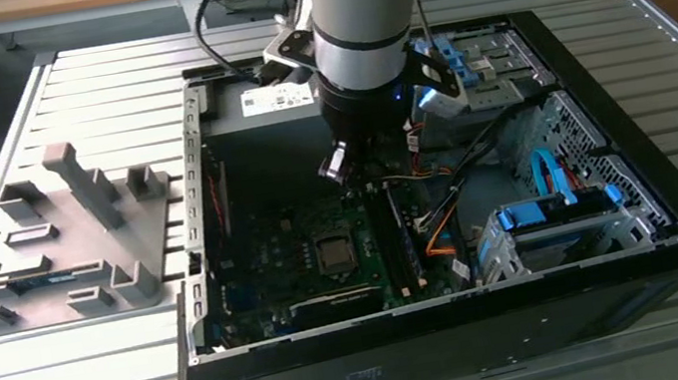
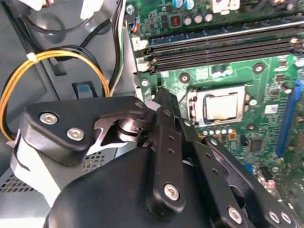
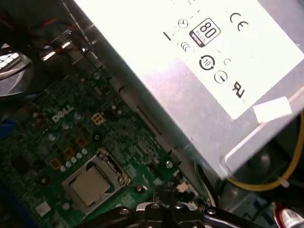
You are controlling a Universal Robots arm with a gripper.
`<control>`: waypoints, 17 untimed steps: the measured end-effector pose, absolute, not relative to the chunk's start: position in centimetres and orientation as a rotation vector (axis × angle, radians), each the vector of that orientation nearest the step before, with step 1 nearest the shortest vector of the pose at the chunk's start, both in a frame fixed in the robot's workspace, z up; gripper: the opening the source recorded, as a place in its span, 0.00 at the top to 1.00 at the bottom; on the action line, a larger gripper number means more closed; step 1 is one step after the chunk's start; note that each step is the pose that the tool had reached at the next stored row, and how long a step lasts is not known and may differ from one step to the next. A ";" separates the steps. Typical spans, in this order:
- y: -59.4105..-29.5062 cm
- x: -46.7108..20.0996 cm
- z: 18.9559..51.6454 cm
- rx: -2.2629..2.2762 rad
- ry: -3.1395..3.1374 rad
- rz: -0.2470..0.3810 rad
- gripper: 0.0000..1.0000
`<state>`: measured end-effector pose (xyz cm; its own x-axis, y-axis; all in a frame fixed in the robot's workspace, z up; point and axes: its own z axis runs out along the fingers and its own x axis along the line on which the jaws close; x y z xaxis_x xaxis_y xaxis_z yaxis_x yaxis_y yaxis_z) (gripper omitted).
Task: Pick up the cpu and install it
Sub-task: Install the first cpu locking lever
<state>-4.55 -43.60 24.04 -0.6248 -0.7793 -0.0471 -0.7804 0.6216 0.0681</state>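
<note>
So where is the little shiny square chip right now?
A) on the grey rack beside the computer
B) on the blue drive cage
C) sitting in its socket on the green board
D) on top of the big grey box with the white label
C: both wrist views show the cpu lying flat inside the metal socket frame on the green motherboard, with the gripper above the board beside it.

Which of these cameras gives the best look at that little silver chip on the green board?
The second wrist view: the cpu sits unobstructed in its socket. In the first wrist view the cpu is also clear but seen more obliquely. In the exterior view it is a tiny square.
</note>
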 end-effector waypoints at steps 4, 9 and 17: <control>-43.1 -4.8 23.6 -1.356 2.816 0.128 0.90; -43.5 -5.3 23.5 -1.361 2.817 0.121 0.90; -45.8 -5.4 23.5 -1.362 2.818 0.117 0.90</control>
<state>-5.37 -45.85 23.53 -0.6216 -0.7822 -0.0415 -0.7830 0.6189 0.0631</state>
